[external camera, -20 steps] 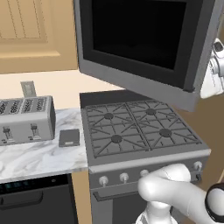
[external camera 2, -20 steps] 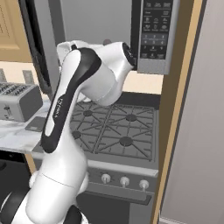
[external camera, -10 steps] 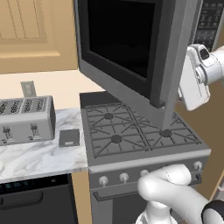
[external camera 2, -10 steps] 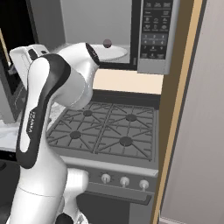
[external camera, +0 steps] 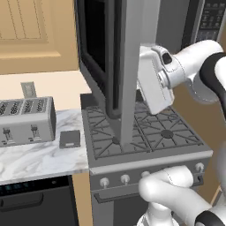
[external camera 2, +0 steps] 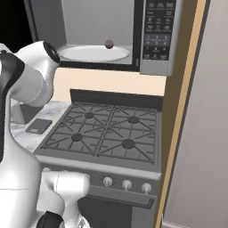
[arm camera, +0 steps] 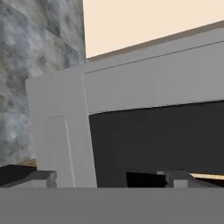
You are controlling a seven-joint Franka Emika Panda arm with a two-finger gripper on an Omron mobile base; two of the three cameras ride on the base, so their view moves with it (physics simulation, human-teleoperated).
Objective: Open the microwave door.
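I see the flat grey-framed microwave door [external camera: 126, 66] swung edge-on, its black glass glossy, my claw [arm camera: 105, 177] spread wide, holding nothing.

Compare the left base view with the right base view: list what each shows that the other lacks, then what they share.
Left base view alone: the microwave door swung out edge-on over the burners, the toaster, a wall outlet, and the wooden cabinet.

Right base view alone: the open microwave cavity with its white turntable and a tall grey panel at the right.

Both: the stove, the keypad, the marble counter, a small dark square on it, and the white arm.
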